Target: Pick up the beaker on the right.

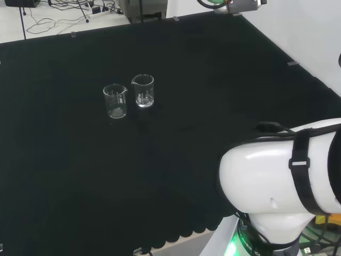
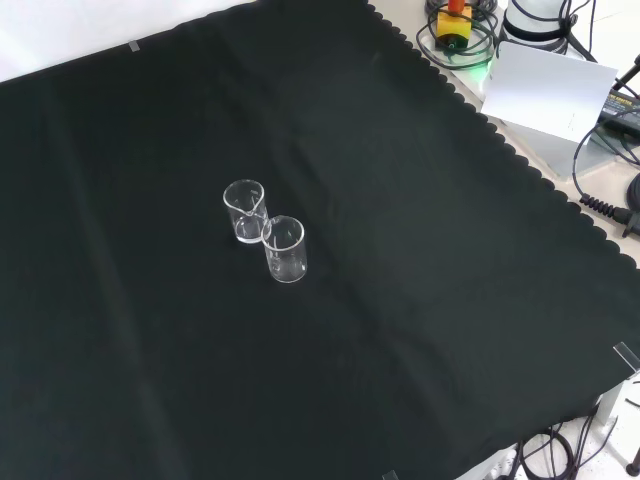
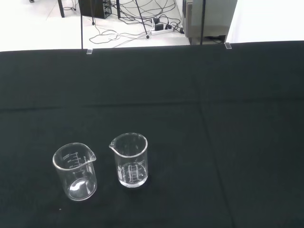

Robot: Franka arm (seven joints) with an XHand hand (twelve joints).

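Two clear glass beakers stand upright and close together on the black cloth, one holding a little clear liquid. In the head view one beaker [image 1: 115,101] is on the left, and the other beaker [image 1: 143,90] stands to its right and slightly farther off. The wrist view has them side by side and a little apart, the left beaker [image 3: 75,172] and the right beaker [image 3: 129,160], each with its spout at the rim. From the front the head view's right beaker [image 2: 245,211] sits higher and the left beaker [image 2: 284,249] lower, nearly touching. Nothing touches either beaker.
The arm's white link [image 1: 282,176] bulks at the head view's lower right. The cloth's scalloped edge [image 2: 520,160] runs along the front view's right, with a white panel [image 2: 545,90] and cables beyond it. Cables lie on the floor [image 3: 133,23] past the far edge.
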